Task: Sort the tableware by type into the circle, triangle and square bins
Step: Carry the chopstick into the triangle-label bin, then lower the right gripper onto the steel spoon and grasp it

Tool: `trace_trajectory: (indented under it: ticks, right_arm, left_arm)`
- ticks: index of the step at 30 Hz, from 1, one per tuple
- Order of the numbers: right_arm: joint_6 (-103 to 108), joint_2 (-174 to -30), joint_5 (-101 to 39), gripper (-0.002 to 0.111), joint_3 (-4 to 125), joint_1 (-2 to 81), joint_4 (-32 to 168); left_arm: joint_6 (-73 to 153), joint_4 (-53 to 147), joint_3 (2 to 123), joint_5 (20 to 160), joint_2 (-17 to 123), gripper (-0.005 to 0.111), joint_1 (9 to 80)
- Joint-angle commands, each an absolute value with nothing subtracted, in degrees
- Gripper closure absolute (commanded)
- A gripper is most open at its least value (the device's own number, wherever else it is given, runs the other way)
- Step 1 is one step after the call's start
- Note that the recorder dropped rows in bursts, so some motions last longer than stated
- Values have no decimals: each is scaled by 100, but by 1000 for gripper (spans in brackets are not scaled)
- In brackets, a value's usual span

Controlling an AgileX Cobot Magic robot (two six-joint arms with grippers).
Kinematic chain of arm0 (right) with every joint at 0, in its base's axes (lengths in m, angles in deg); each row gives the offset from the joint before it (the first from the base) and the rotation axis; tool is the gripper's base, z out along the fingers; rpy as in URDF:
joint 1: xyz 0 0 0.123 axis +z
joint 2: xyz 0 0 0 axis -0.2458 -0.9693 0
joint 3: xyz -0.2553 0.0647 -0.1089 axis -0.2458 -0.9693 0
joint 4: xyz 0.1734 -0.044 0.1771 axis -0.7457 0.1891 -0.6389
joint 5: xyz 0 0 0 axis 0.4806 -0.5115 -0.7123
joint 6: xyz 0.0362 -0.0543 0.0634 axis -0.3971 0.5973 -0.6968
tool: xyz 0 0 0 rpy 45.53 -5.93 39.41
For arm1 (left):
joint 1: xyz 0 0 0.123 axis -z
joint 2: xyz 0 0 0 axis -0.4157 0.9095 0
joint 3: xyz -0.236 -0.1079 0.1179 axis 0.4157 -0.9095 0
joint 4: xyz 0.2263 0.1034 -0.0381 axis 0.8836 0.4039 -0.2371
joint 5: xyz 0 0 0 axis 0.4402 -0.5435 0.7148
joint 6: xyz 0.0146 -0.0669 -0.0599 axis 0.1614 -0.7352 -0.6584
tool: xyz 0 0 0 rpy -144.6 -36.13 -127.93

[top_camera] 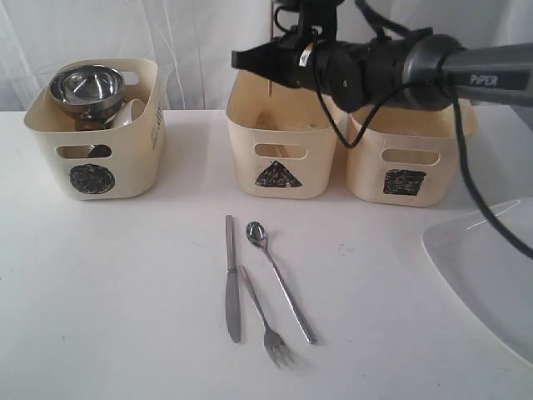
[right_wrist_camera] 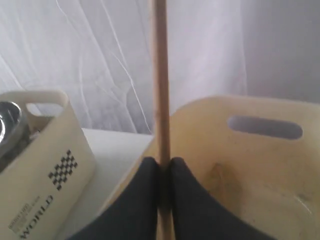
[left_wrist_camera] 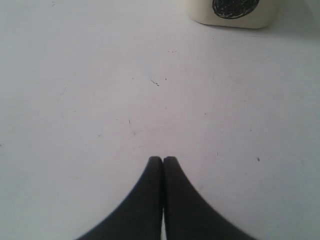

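My right gripper (right_wrist_camera: 161, 162) is shut on a wooden chopstick (right_wrist_camera: 160, 75), holding it upright over the triangle bin (top_camera: 281, 179); in the exterior view the gripper (top_camera: 256, 58) hangs above that bin's left rim. A steel knife (top_camera: 231, 279), spoon (top_camera: 279, 279) and fork (top_camera: 265, 321) lie on the table in front. The circle bin (top_camera: 93, 158) holds a steel bowl (top_camera: 83, 85), a brown item and a white cup (top_camera: 129, 112). The large white plate (top_camera: 491, 267) lies at the right edge. My left gripper (left_wrist_camera: 163, 160) is shut and empty, low over bare table. A second chopstick does not clearly show.
The square bin (top_camera: 408, 167) stands right of the triangle bin, under the right arm. The circle bin's base (left_wrist_camera: 232, 12) lies ahead of my left gripper. A white curtain hangs behind the bins. The table (top_camera: 125, 292) is white.
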State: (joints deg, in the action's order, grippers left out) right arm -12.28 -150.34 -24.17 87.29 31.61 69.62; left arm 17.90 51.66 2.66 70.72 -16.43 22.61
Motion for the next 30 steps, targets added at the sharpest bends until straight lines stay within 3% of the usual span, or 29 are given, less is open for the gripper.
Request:
trace_trajectory:
  ticks: [1, 5, 9, 12, 16, 19, 22, 25, 30]
  right_arm:
    - [-1238, -15264, -2623, 90, 8742, 3070, 6963]
    - [-1218, -15236, -2761, 70, 8742, 3070, 6963]
    - [-1218, -14977, -3377, 67, 8742, 3070, 6963]
    - [-1218, -14535, -5129, 67, 8742, 3070, 6963]
    - [-733, -13917, -8552, 68, 8730, 3135, 6865]
    - [-99, -13747, -9625, 70, 8373, 3324, 6265]
    - [321, -13700, -9310, 70, 7792, 3606, 5515]
    - [430, -13815, -7824, 70, 7190, 3939, 5607]
    - [293, -14098, -7584, 70, 7189, 3918, 5833]
  left_arm:
    - [1790, 5130, 207, 6981, -1664, 107, 2274]
    - [1790, 5130, 207, 6981, -1664, 107, 2274]
    - [1790, 5130, 207, 6981, -1664, 107, 2274]
    - [1790, 5130, 207, 6981, -1664, 107, 2274]
    - [1790, 5130, 207, 6981, -1664, 107, 2274]
    - [1790, 5130, 207, 6981, -1664, 107, 2274]
    - [1790, 5130, 207, 6981, -1664, 107, 2274]
    - [1790, 5130, 207, 6981, -1664, 107, 2274]
    - [1790, 5130, 207, 6981, -1664, 107, 2274]
